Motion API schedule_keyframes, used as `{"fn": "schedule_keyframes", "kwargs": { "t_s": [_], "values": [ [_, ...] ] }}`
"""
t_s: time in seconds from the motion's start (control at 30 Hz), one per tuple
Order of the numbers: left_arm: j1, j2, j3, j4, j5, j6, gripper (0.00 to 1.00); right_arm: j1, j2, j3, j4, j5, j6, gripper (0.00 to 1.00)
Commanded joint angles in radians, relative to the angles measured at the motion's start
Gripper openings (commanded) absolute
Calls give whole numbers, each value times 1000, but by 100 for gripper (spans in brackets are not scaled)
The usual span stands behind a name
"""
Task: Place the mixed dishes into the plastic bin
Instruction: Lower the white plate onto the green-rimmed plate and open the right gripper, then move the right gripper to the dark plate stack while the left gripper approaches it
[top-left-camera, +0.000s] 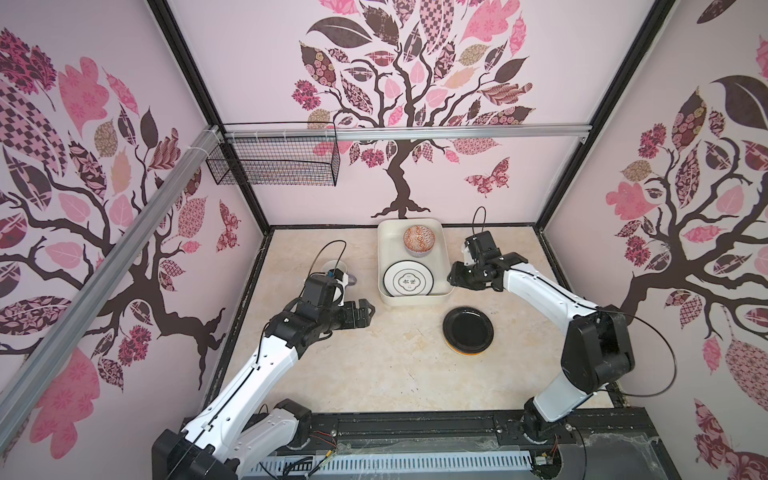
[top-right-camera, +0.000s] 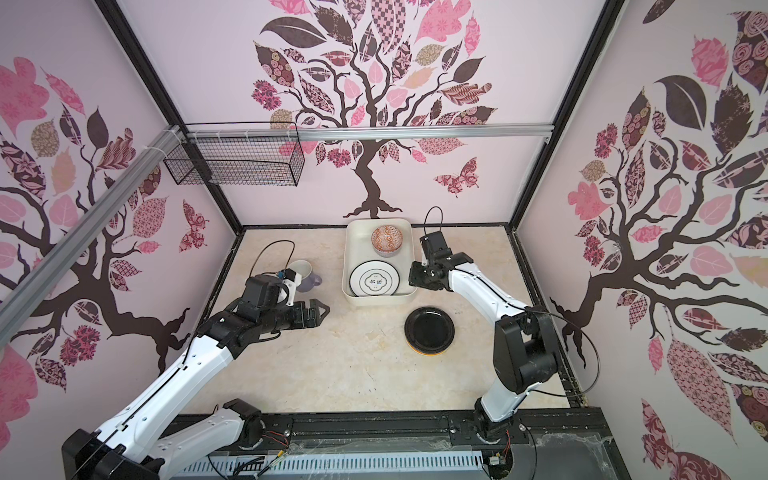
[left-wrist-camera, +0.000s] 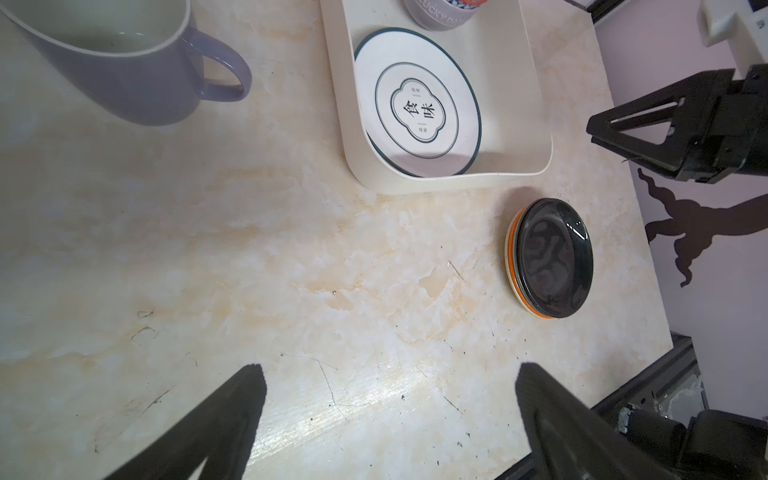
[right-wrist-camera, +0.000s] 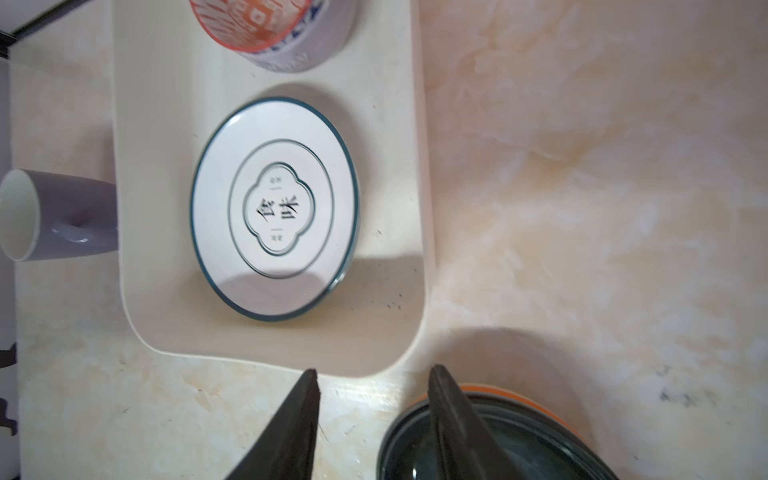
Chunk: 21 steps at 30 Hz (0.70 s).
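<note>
Your left gripper (top-left-camera: 368, 313) hangs above the marbled tabletop (top-left-camera: 395, 374) with its jaws spread wide and nothing between them. The lavender mug (top-right-camera: 306, 275) stands upright on the table just beyond that arm's wrist, left of the bin.

Your right gripper (right-wrist-camera: 374, 374) is partly open and holds nothing. It hovers by the near right corner of the cream-white plastic bin (top-left-camera: 390, 249), between that corner and the black plate (top-left-camera: 467, 328). That plate tops a small stack on the table, near the bin but not touching it, and the rim of an orange plate (left-wrist-camera: 512, 253) shows beneath it.

Inside the bin you have the white black-ringed plate (top-left-camera: 409, 281) lying flat at the near end. At the far end the orange-patterned bowl (top-left-camera: 419, 240) sits nested in the lavender bowl (right-wrist-camera: 299, 54).
</note>
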<state>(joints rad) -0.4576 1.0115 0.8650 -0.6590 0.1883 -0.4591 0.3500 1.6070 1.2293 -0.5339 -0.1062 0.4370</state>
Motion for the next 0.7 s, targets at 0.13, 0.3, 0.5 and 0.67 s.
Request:
{"fn": "schedule_keyframes", "kwargs": {
  "t_s": [0.13,0.3,0.5,0.67],
  "values": [
    [-162,17,-34,74,-40,-67,98,-28,-213,-220,-59,124,1,49],
    [-280,94,8,100,-99,-79,98,-71,-306,-341,-66,168,13,50],
    [-349,190,64,123,-118,-84,98,-103,-313,-410,-64,202,27,53],
    [-351,206,70,123,-127,-80,98,-104,-276,-442,-22,180,38,54]
  ]
}}
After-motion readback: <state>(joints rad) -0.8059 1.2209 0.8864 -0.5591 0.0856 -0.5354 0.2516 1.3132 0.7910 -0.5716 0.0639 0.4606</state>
